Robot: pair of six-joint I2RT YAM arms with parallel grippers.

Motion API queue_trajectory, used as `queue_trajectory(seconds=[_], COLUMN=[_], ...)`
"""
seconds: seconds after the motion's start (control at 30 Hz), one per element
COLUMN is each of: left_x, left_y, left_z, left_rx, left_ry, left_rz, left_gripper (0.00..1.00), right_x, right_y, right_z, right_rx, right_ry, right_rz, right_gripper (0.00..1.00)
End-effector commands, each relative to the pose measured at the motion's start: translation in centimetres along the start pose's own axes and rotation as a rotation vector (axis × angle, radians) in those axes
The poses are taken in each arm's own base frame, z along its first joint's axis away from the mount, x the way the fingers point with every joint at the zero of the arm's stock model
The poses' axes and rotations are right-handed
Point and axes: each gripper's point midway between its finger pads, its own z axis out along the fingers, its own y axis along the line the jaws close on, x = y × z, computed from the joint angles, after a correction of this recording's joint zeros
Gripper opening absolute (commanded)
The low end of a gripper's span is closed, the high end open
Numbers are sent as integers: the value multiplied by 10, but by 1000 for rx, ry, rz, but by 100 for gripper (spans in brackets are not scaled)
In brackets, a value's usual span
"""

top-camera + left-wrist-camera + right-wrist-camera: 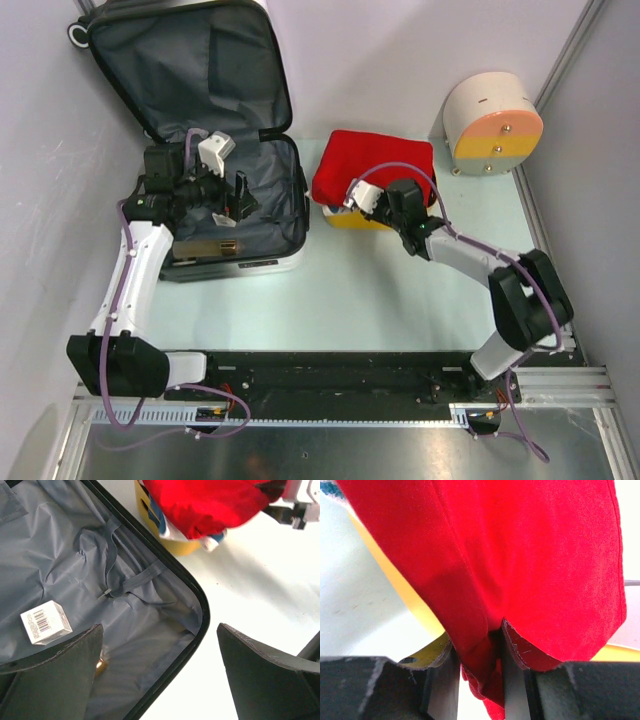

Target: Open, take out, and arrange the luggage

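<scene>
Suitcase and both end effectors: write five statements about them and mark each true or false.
1. The suitcase lies open. True.
2. The left end effector is shut on the white box. False: it is open, and the box lies loose on the lining.
3. The right end effector grips the red cloth. True.
4. The red cloth lies inside the suitcase. False: it is over the basket, beside the suitcase.
5. The drawer box stands inside the suitcase. False: it stands on the table at the far right.
</scene>
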Motion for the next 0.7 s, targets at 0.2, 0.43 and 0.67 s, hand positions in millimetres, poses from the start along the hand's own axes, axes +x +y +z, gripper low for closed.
queue_trajectory(seconds=[0.2,0.43,0.67], left_x=[-17,-13,-10], left_y=[7,6,10], left_z=[-5,-6,-4], left_rx=[-19,-25,-43], left_ry=[-48,-45,-35], left_rz=[-7,0,-17], left_gripper=[100,100,100], right_x=[41,57,55], right_y=[-46,-82,-107], right_z=[69,82,98], right_rx=[78,105,151], right_ry=[15,-64,-107], right_rz=[-26,-236,-312], right_gripper=[29,32,33])
